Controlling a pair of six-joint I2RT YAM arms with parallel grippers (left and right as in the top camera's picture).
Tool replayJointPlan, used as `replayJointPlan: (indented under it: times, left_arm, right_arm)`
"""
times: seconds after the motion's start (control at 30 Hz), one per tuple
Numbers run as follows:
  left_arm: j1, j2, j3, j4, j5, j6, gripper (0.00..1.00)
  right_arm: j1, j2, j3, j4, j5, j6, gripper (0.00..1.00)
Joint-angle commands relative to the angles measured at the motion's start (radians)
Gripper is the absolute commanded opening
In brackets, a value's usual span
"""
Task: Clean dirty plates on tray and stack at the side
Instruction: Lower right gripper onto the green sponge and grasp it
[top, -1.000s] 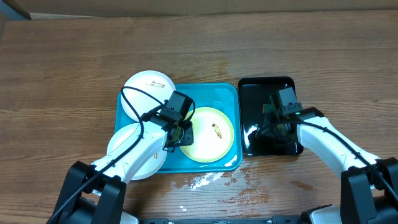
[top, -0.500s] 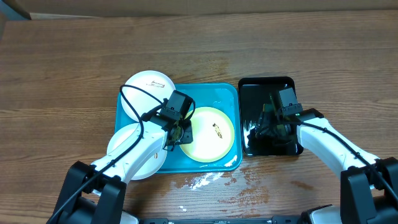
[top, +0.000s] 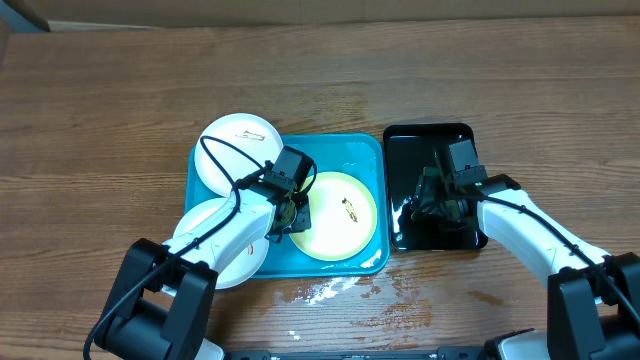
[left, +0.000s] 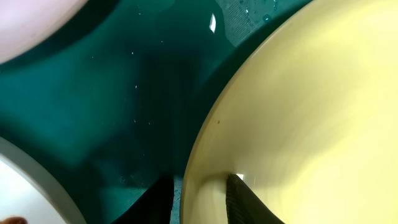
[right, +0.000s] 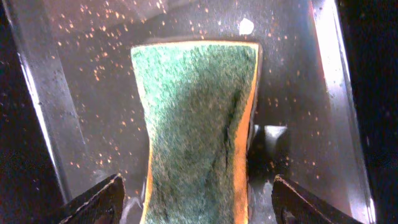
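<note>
The wooden table (top: 100, 100) has a streaky brown grain. A round white plate (top: 235, 145) sits at the upper left corner of the turquoise tray (top: 350, 150), overlapping its raised rim. A second white plate (top: 205, 250) lies at the tray's lower left corner, largely hidden beneath the left arm.

The left gripper (top: 292, 213) is at the left edge of the pale yellow-green plate (top: 340, 225), which lies in the right half of the tray and bears a small dark smudge. In the left wrist view its two dark fingers (left: 242, 202) straddle that plate's smooth rim, one outside and one inside, at a narrow gap. Whether they actually pinch it cannot be told, as the fingers are cut off at the bottom edge.

Right of the tray stands a glossy black tray (top: 430, 140), wet and speckled. The right gripper (top: 437, 205) hovers over it, jaws spread wide. Between them lies a rectangular sponge (right: 196, 124), with a rough green scouring face and a yellow foam edge, which neither finger touches.
</note>
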Motion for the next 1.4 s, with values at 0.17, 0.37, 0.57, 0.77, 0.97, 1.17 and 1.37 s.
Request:
replayJointPlan:
  times: [0.17, 0.37, 0.57, 0.77, 0.97, 1.17, 1.37]
  left_arm:
    - [0.005, 0.010, 0.013, 0.002, -0.002, -0.013, 0.27]
    - [0.005, 0.010, 0.013, 0.002, -0.002, -0.013, 0.25]
    - [0.005, 0.010, 0.013, 0.002, -0.002, -0.013, 0.22]
    - [0.005, 0.010, 0.013, 0.001, -0.002, -0.013, 0.20]
    - [0.005, 0.010, 0.013, 0.001, -0.002, -0.013, 0.27]
    - [0.005, 0.010, 0.013, 0.001, -0.002, -0.013, 0.27]
    - [0.005, 0.010, 0.013, 0.001, -0.002, -0.013, 0.30]
  right_arm:
    - [0.003, -0.001, -0.012, -0.007, 0.006, 0.000, 0.76]
    - [0.003, 0.000, -0.066, 0.061, 0.006, 0.000, 0.69]
    - [0.003, 0.000, -0.088, 0.090, 0.006, 0.000, 0.23]
    - [0.003, 0.000, -0.019, 0.030, 0.006, -0.001, 0.21]
    - [0.002, 0.000, 0.113, -0.055, 0.010, -0.079, 0.79]
    - [0.002, 0.014, 0.126, 0.016, 0.042, -0.079, 0.80]
    - [0.002, 0.117, 0.126, 0.061, 0.108, -0.079, 0.80]
